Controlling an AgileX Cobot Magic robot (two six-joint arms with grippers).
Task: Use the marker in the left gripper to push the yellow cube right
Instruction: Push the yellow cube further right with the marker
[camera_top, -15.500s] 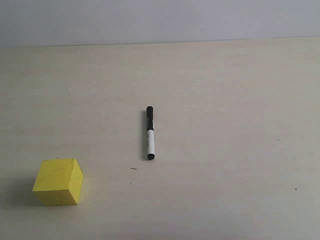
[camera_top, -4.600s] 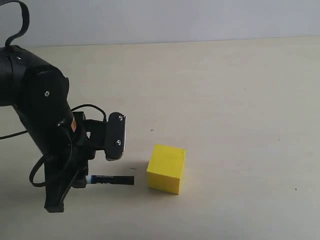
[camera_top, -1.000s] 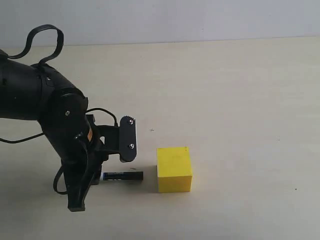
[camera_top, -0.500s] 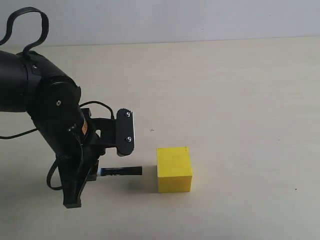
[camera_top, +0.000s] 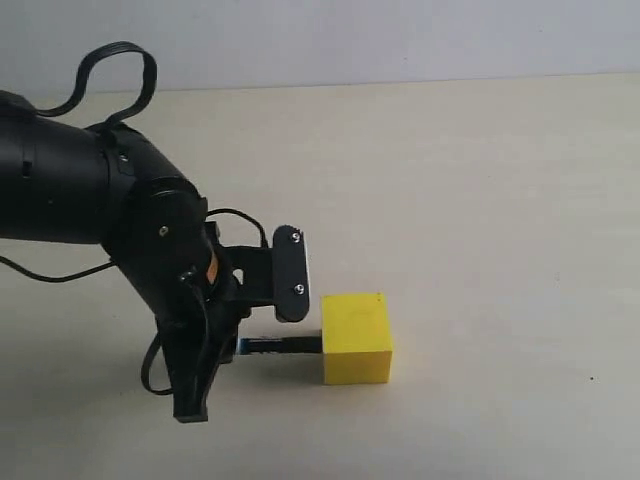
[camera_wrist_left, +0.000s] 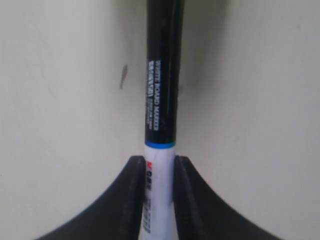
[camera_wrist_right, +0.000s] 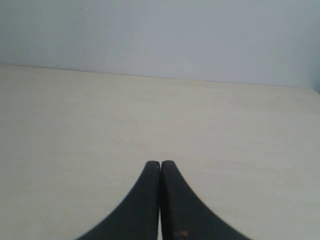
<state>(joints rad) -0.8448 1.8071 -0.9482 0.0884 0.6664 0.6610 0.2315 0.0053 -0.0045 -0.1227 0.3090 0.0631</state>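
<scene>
The yellow cube (camera_top: 357, 338) rests on the pale table, right of the black left arm. My left gripper (camera_top: 238, 343) is shut on the marker (camera_top: 283, 345), which lies level and points right. Its black cap end touches the cube's left face, low down. In the left wrist view the gripper (camera_wrist_left: 160, 164) pinches the white barrel just behind the blue ring, and the marker's (camera_wrist_left: 161, 90) black cap runs out of frame; the cube does not show there. My right gripper (camera_wrist_right: 160, 164) is shut on nothing above bare table and is out of the exterior view.
The bulky black left arm (camera_top: 90, 210) with its looped cable (camera_top: 115, 70) fills the left side. The beige table (camera_top: 480, 200) stretches right of the cube and back to a grey wall (camera_top: 350, 40).
The left arm has swung right with the marker; the gap to the cube has closed, the cap now touches it, and the cube has slid slightly right.
</scene>
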